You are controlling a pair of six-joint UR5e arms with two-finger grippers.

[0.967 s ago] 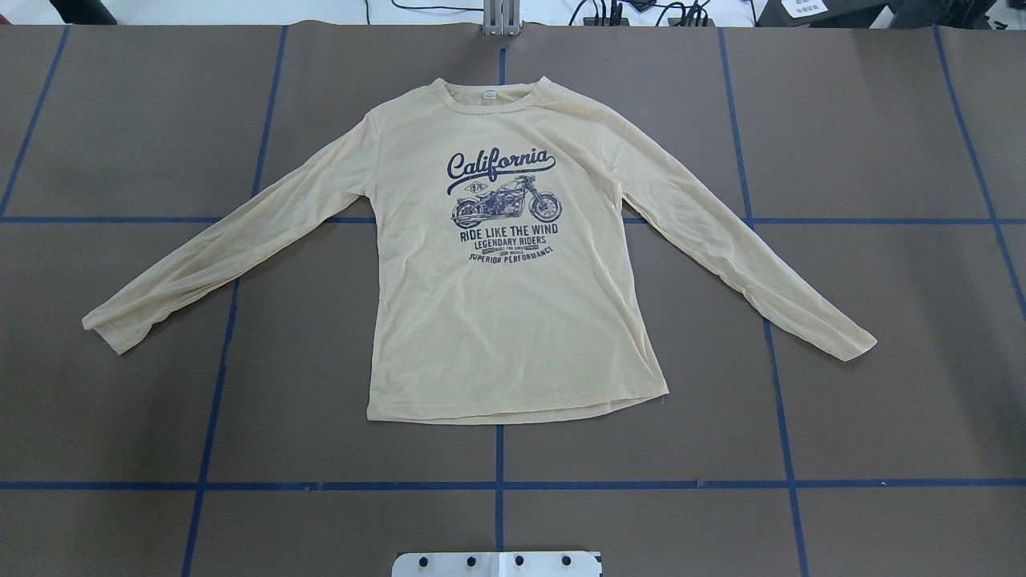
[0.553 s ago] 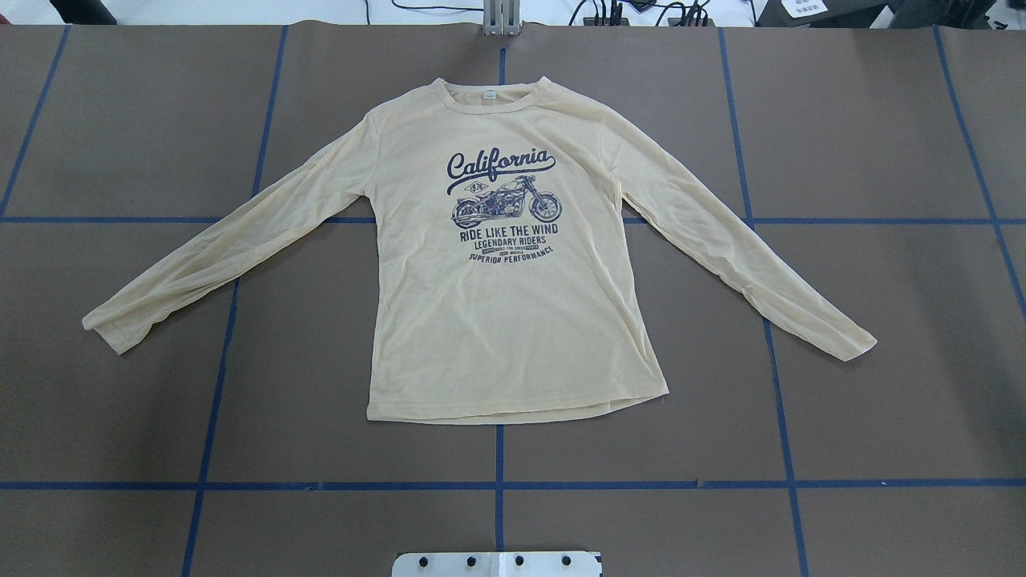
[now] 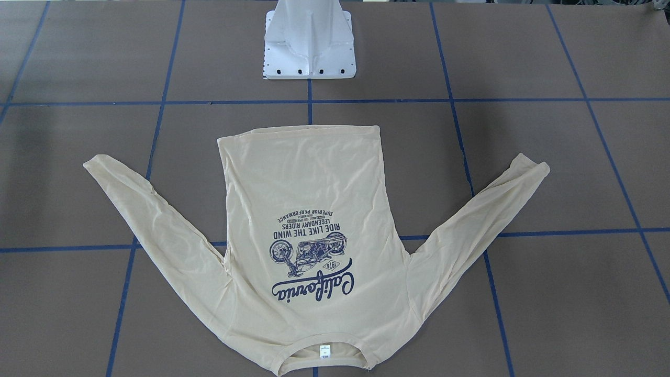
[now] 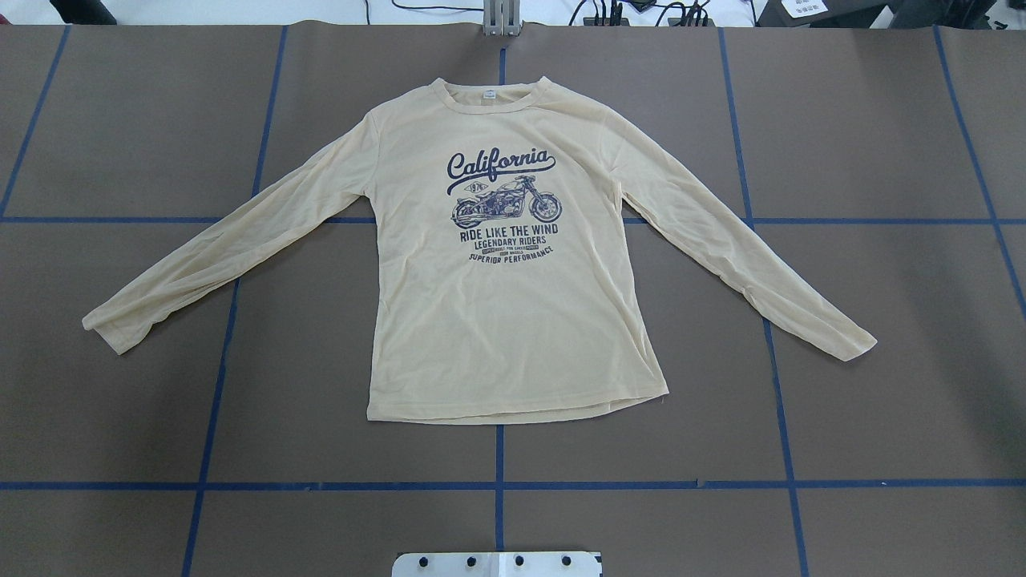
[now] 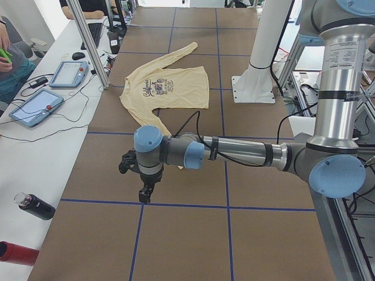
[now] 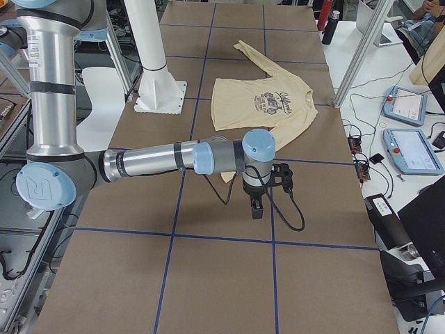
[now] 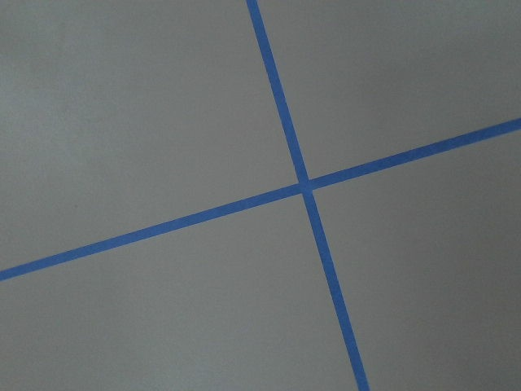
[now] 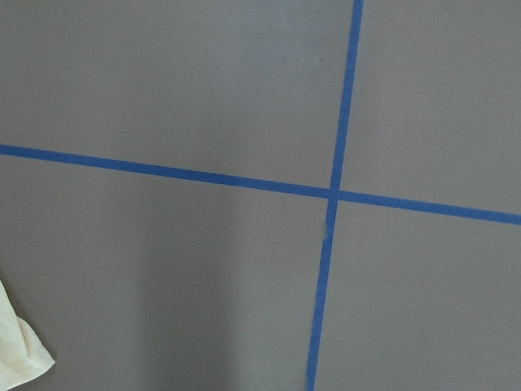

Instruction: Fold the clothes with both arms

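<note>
The cream long-sleeved shirt lies flat and print-up on the brown table, neck away from the robot, both sleeves spread out and down. It also shows in the front-facing view and in both side views. My left gripper points down over bare table beyond the left cuff; I cannot tell whether it is open or shut. My right gripper hangs likewise past the right cuff, its state also unclear. A cuff tip edges into the right wrist view.
Blue tape lines grid the table. The white pedestal base stands at the robot's side of the table. Control tablets, cables and a dark bottle lie on the white side benches. A person sits at the left view's top-left edge.
</note>
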